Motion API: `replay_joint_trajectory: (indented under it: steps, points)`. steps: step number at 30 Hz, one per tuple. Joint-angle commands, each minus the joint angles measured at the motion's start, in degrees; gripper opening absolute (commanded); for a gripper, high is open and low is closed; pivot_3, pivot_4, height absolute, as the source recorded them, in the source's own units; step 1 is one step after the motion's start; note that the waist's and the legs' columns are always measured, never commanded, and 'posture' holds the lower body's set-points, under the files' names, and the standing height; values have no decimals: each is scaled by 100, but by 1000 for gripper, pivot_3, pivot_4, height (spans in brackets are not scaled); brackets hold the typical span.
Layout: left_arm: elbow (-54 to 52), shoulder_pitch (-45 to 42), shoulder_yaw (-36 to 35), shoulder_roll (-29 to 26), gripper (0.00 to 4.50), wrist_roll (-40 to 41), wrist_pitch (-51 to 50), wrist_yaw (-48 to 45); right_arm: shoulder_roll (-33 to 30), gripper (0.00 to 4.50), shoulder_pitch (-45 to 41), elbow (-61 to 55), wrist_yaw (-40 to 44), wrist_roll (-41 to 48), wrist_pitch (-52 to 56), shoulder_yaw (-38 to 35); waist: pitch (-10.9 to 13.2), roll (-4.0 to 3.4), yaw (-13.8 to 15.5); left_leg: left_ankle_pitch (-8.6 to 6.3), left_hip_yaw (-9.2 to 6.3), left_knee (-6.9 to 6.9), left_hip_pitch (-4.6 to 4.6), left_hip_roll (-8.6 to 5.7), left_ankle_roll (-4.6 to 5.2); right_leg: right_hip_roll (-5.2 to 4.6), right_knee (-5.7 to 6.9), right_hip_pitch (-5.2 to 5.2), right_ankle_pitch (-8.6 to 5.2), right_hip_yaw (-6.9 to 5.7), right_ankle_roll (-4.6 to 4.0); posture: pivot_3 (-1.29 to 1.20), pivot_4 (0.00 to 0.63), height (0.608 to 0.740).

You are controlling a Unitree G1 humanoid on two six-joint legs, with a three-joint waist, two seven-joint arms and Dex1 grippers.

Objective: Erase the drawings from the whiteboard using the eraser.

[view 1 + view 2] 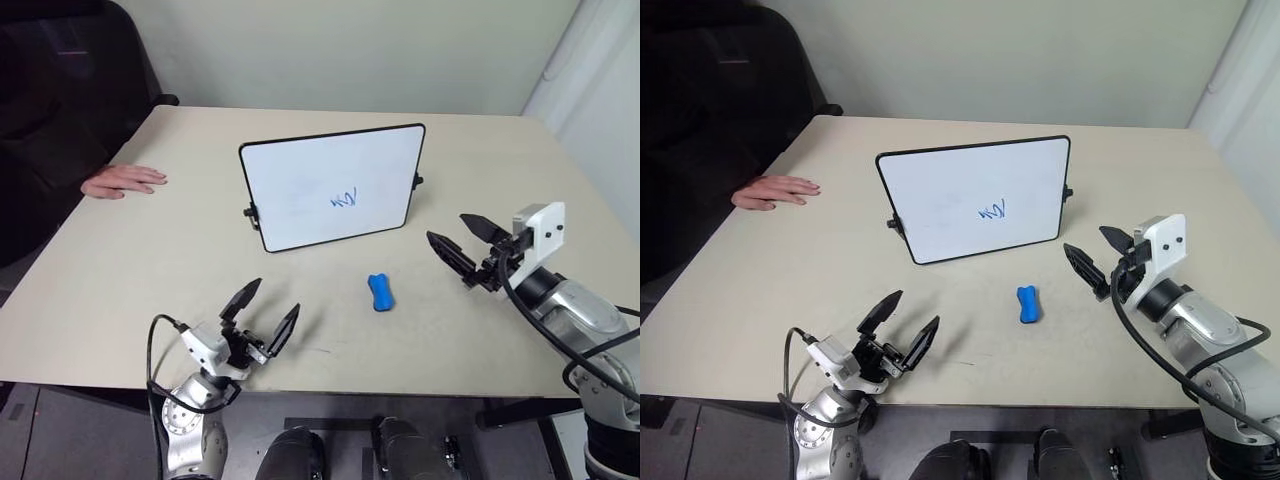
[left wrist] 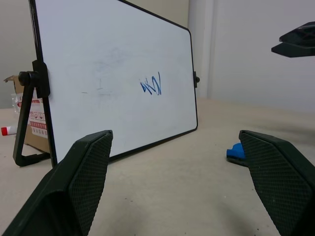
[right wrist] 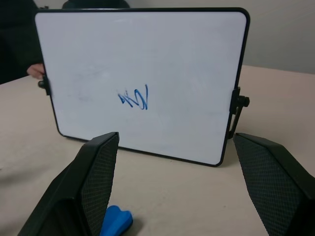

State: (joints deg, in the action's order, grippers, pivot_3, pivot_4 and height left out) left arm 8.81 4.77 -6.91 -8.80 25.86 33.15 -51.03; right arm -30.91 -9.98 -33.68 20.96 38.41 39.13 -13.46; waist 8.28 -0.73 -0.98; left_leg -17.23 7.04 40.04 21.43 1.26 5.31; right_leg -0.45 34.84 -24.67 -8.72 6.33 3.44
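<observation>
The whiteboard (image 1: 300, 170) stands propped upright at the middle of the table, and the drawings (image 1: 345, 199) are a small blue scribble low on its right half. In front of the board, the blue eraser (image 1: 380, 292) lies flat on the table. My right gripper (image 1: 448, 228) hovers open to the right of the eraser, pointing toward the board, with nothing between its fingers. Near the table's front edge my left gripper (image 1: 272, 300) is open and empty, to the left of the eraser. The eraser (image 3: 115, 221) shows low between the right fingers, apart from them.
A person's hand (image 1: 125, 180) rests on the table at the far left, beside a dark chair (image 1: 70, 90). The beige table (image 1: 150, 270) has its front edge just behind my left gripper. A small cardboard box (image 2: 29, 118) shows behind the board's stand.
</observation>
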Motion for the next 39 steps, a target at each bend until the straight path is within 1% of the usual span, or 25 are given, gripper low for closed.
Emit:
replay_joint_trajectory:
  steps: [1, 2, 6, 10, 13, 15, 20, 21, 22, 24, 28, 31, 33, 39]
  points:
    - [248, -87, -68, -55, 4500, 159, -133, -15, 27, 3920, -155, -165, -129, -19, -9, 14, 0, -1, 0, 1, 0, 0, 0, 0, -1, 0, 1, 0, -13, 0, 23, 0, 150, 739]
    - [281, -122, -94, -82, 4500, 197, -148, -39, 18, 3920, -156, -143, -101, -16, -9, 22, 1, -2, 1, 5, -4, 0, 0, -1, -3, 0, 3, 0, -20, 0, 37, 0, 150, 739]
    - [293, -123, -121, -130, 4500, 285, -197, -88, -18, 3920, -128, -142, -97, -7, 83, 62, 1, -2, -13, 25, -10, -2, 0, 1, -18, 3, 9, 0, -10, 0, 33, 0, 150, 739]
    - [360, -121, -133, -143, 4500, 236, -156, -90, 104, 3920, -258, -312, -509, 378, 542, -162, 1, -3, -51, 28, -15, -3, -1, 0, -36, 5, 8, -1, -6, 0, 32, 0, 150, 739]
    - [359, -116, -90, -133, 4500, 217, -167, -123, 50, 3920, -472, -441, -898, 594, 1089, -197, 3, -9, -59, 26, -13, -3, 0, -1, -41, 5, 7, -1, -5, 0, 34, 0, 150, 739]
    - [349, -99, -62, -112, 4500, 176, -125, -122, -62, 3920, -666, -479, -1215, 741, 1751, -104, 3, -9, -55, 27, -14, -3, 0, -1, -38, 5, 7, -1, -5, 0, 35, 0, 150, 739]
    - [233, 6, 40, -36, 4500, 133, -110, -107, 11, 3920, -1268, -422, -1749, 1135, 3098, 158, 2, -13, -64, 30, -13, -5, 0, -1, -27, 7, 8, -5, -5, -2, 36, 0, 150, 739]
    - [241, 7, 36, -33, 4500, 122, -105, -95, -4, 4295, -1334, -445, -1773, 1161, 3340, 278, 2, -14, -60, 30, -12, -6, 0, 0, -25, 7, 8, -6, -5, -2, 36, 0, 150, 739]
    - [250, 1, 40, -36, 4500, 129, -123, -105, 30, 4469, -1382, -451, -1818, 1176, 3545, 356, 2, -13, -56, 29, -14, -7, 1, -1, -24, 8, 8, -6, -5, -4, 36, 0, 150, 739]
    - [270, -10, 57, -38, 4500, 152, -171, -139, 228, 4469, -1478, -358, -1945, 1217, 3973, 442, 0, -17, -46, 24, -15, -8, 2, -1, -18, 10, 8, -7, -9, -9, 42, 0, 150, 739]
    - [287, -10, 80, -16, 4500, 120, -149, -122, 558, 4469, -1605, -237, -2025, 1135, 4502, 562, 1, -29, -36, 23, -12, -12, 12, -2, -14, 10, 9, -19, -11, -10, 44, 0, 150, 739]
    - [288, -8, 95, -6, 4500, 99, -137, -119, 665, 4469, -1712, -13, -2071, 846, 4759, 860, 1, -30, -39, 25, -10, -11, 15, -3, -10, 9, 9, -22, -10, -11, 43, 0, 150, 739]
    - [283, 0, 103, 4, 4500, 93, -137, -118, 747, 4469, -1781, 87, -2041, 751, 4879, 913, 1, -30, -37, 25, -11, -11, 16, -4, -7, 8, 8, -22, -10, -11, 42, 0, 150, 739]
    - [256, 20, 120, 29, 4500, 87, -148, -115, 908, 4469, -1809, 561, -1907, 257, 4641, 1541, 0, -34, -35, 24, -11, -11, 19, -5, -6, 6, 11, -28, -10, -12, 42, 0, 150, 739]
